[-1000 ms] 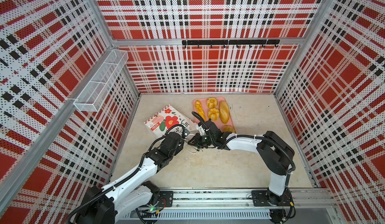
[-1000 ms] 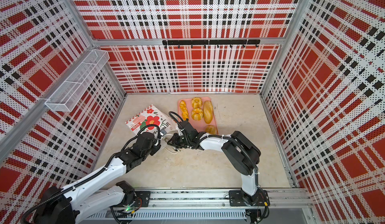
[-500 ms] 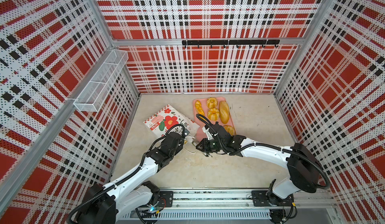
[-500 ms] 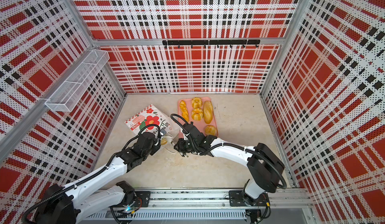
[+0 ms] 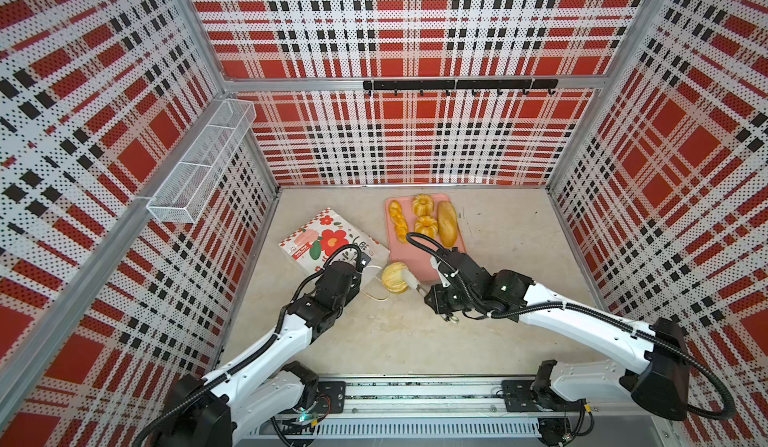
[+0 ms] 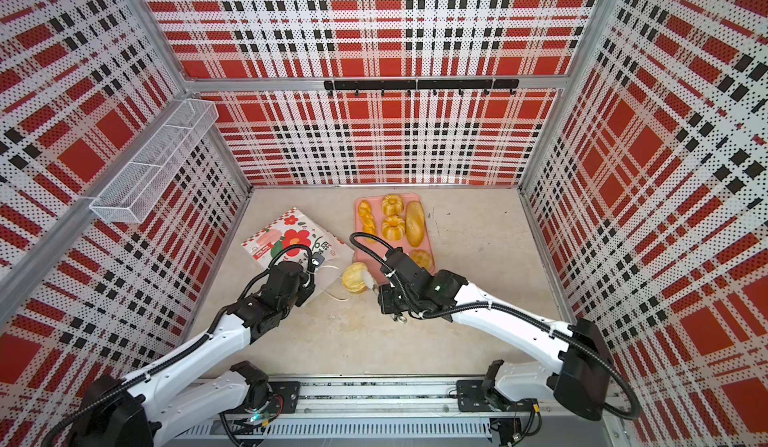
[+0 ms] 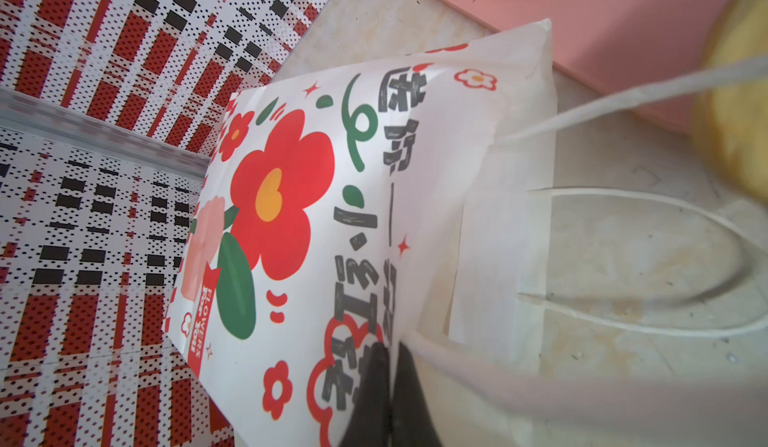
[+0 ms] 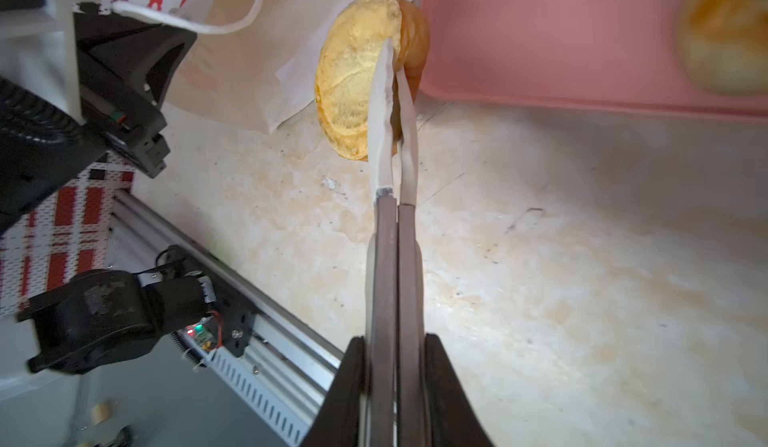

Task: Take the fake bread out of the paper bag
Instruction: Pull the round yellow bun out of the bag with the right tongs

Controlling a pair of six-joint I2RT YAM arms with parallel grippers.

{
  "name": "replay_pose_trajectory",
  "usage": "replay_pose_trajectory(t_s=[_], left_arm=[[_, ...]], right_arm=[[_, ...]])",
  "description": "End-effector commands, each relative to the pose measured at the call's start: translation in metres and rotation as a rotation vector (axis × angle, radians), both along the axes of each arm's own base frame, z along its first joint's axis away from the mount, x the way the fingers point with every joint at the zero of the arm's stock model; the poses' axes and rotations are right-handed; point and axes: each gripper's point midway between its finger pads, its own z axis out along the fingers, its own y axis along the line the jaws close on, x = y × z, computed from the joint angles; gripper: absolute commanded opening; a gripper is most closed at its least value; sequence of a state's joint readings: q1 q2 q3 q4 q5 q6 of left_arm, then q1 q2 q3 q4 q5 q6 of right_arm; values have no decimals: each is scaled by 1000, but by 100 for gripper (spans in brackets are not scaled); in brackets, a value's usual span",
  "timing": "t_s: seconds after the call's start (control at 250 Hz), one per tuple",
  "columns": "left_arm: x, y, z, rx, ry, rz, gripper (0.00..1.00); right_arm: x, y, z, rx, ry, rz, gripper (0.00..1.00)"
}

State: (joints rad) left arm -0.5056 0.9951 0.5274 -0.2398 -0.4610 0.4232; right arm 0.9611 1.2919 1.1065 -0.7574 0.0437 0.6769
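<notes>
Yellow bun (image 5: 395,277) is pinched in tongs held by near-closed right gripper (image 8: 392,62), just outside bag (image 5: 332,241) clamped at rim by left gripper (image 7: 388,353); transfer to tray (image 5: 409,262) judged next, release needed.

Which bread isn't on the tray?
The round yellow bun pinched in the right gripper's tongs, beside the paper bag and just off the pink tray; the rest in view lie on that tray.

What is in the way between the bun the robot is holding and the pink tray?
Nothing visible. The right gripper is shut on tongs that pinch the round bun just outside the paper bag's mouth, right beside the pink tray's near corner. The tray's near end is bare there; a second bun lies further along it.
</notes>
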Motion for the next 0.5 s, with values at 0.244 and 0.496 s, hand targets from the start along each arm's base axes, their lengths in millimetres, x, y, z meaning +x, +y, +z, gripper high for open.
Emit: replay_pose_trajectory(t_s=[0.244,0.496], left_arm=[[1,3,9,-28,-31,29,0],[1,2,7,-26,-23,23,0]], right_arm=[[65,-57,43,-608,-335,-40,0],[85,-47,50,-961,-436,-11,0]])
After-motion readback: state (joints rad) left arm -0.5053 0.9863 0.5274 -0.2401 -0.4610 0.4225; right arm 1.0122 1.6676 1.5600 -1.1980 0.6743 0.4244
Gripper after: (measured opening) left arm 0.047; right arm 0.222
